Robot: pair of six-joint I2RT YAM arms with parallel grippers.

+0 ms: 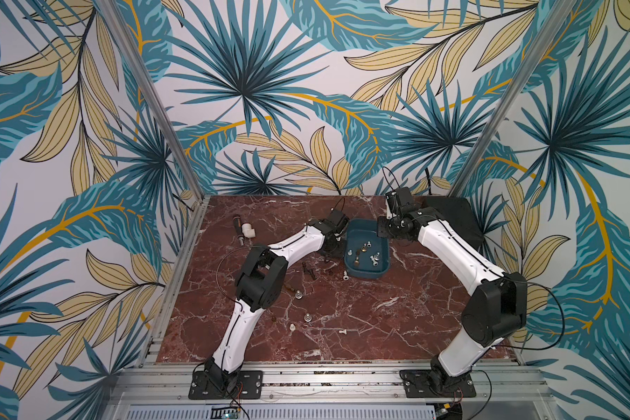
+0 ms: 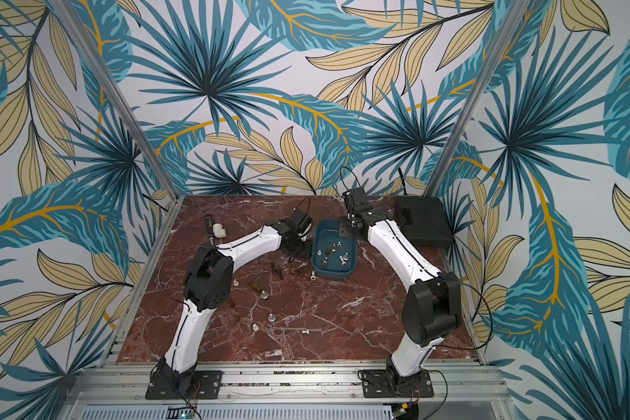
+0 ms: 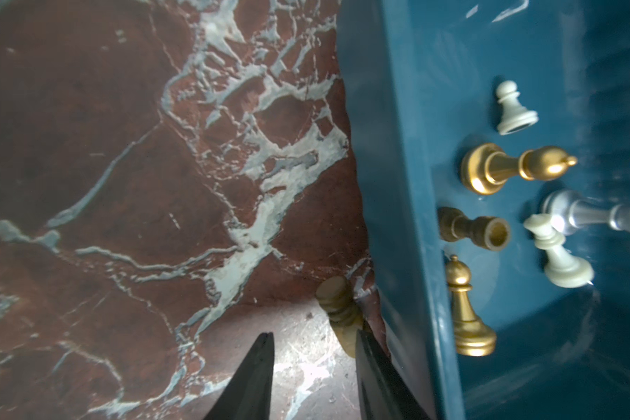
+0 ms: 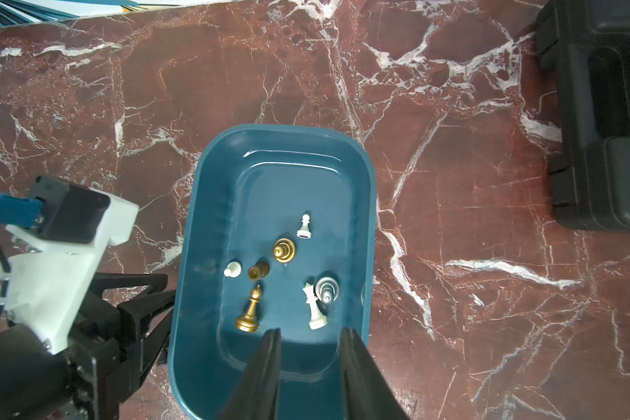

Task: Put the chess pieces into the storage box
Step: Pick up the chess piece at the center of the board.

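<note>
Seven chess pieces (image 4: 283, 250) are already lying or standing in the storage box (image 4: 364, 225), so I am reckoning the job at roughly a third done. A dozen or so are waiting on the marble table (image 1: 379, 327), scattered between the box and my near edge. Among them I am picking out dark ones (image 1: 308, 271), a white one (image 1: 345, 275) just beside the box's near corner, and silver ones (image 1: 298, 294) further toward me.

I am holding the right gripper (image 4: 310, 336) over the box with its jaws parted and nothing between them; the box floor is showing through the gap. The left gripper (image 3: 313, 334) is sitting low beside the box's outer wall, jaws also apart. A tan piece (image 3: 337, 305) is resting against the inner face of one finger (image 3: 371, 363), but bare table is showing across the rest of the gap, so I am not counting it as gripped.

That tan piece is showing only in the left wrist view; in both top views the wrist is hiding it. The right wrist view is giving me the clean count inside the box. In a top view a white piece (image 2: 236, 282) is peeking out beside the left elbow (image 2: 208, 276); neither wrist view is reaching that far.
</note>
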